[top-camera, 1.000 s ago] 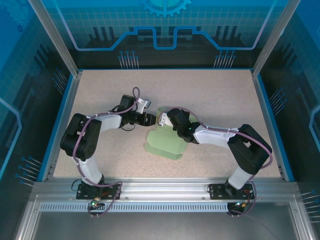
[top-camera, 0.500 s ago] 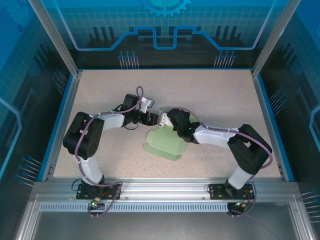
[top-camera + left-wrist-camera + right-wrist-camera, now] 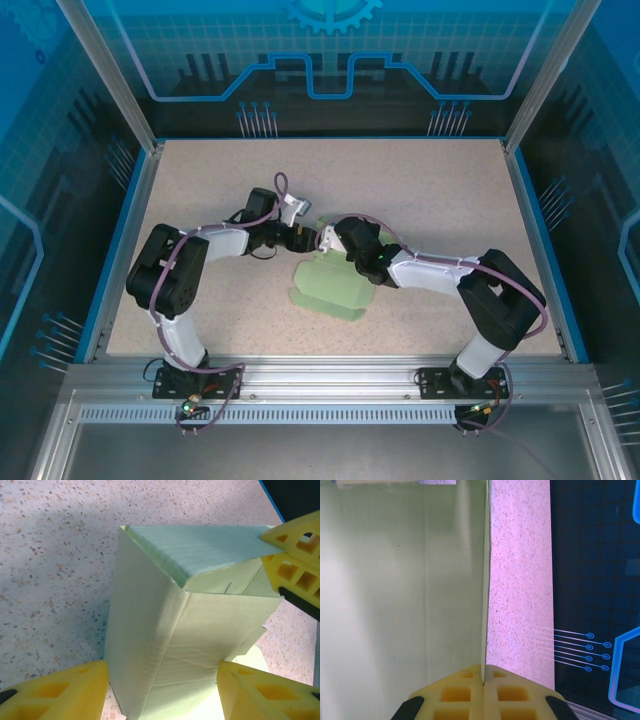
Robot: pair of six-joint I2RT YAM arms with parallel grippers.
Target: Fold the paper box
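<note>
The paper box (image 3: 330,287) is pale mint-green card, lying mid-table with its far end raised. My left gripper (image 3: 303,237) reaches it from the left. In the left wrist view the box's raised, creased corner (image 3: 165,645) stands between my yellow fingers (image 3: 60,692), which are spread wide on either side of it, close to its walls. My right gripper (image 3: 327,239) is shut on the box's thin upright panel. That panel's edge (image 3: 484,580) runs straight into the closed fingertips (image 3: 484,676). The right fingers (image 3: 295,555) hold the top flap's corner in the left wrist view.
The speckled tabletop (image 3: 420,190) is bounded by a blue rim (image 3: 530,230) and metal frame posts. Both arms meet over the table's middle, their elbows spread toward the left and right sides.
My left gripper has slid a little to the right, onto the box's raised end, and its jaws have widened slightly. The right gripper has kept its pinch in place.
</note>
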